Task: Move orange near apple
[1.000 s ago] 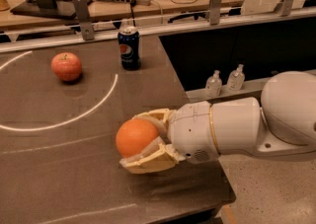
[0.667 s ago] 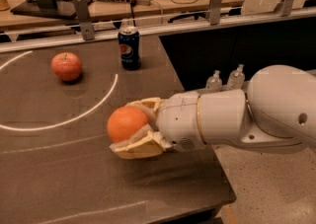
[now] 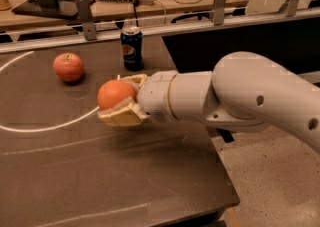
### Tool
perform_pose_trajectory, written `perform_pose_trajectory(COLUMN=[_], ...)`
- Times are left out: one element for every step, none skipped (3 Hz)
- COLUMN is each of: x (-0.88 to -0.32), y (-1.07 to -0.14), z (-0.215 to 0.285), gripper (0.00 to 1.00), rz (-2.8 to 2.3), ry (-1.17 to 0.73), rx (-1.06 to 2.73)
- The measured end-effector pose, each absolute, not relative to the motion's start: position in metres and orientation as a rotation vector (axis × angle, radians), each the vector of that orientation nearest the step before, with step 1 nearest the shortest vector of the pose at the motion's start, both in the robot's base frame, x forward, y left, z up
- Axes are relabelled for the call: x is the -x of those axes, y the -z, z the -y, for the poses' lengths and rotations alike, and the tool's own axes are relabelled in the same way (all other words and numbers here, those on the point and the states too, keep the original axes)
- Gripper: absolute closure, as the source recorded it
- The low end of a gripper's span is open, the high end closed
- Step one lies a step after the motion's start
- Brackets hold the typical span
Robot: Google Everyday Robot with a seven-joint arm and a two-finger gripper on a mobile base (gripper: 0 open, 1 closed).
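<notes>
**Supervisor:** Report the tabletop (image 3: 100, 176), left to right.

**Operator:** At far left I see the apple (image 3: 68, 66), resting upright on the surface with its stem on top. A white curved line (image 3: 45, 128) runs across the surface in front of it. Next comes the orange (image 3: 114, 92), raised off the surface, to the right of the apple and nearer to me, with a clear gap between the two.

**Supervisor:** End effector status?

**Operator:** The end effector (image 3: 116, 100) is clamped on the orange, one finger behind and one in front. The white arm (image 3: 240, 96) enters from the right.

**Supervisor:** Any containers?

**Operator:** One: a blue soda can (image 3: 132, 47), upright behind the orange and right of the apple. I cannot see its contents or whether it is opened.
</notes>
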State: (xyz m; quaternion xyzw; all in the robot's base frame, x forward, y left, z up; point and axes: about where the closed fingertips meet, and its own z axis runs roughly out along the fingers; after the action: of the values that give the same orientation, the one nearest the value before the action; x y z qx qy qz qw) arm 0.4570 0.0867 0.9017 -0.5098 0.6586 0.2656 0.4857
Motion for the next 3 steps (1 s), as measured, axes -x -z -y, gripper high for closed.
perform_pose_trajectory(x=[-0.500, -0.526, -0.555], y=[-0.891, -0.882, -0.876], z=[-0.115, -0.135, -0.166], gripper=[1.00, 1.00, 0.98], rz=[-1.607, -1.586, -1.550], ry=[-0.636, -0.638, -0.649], rx=[1.231, 1.217, 1.237])
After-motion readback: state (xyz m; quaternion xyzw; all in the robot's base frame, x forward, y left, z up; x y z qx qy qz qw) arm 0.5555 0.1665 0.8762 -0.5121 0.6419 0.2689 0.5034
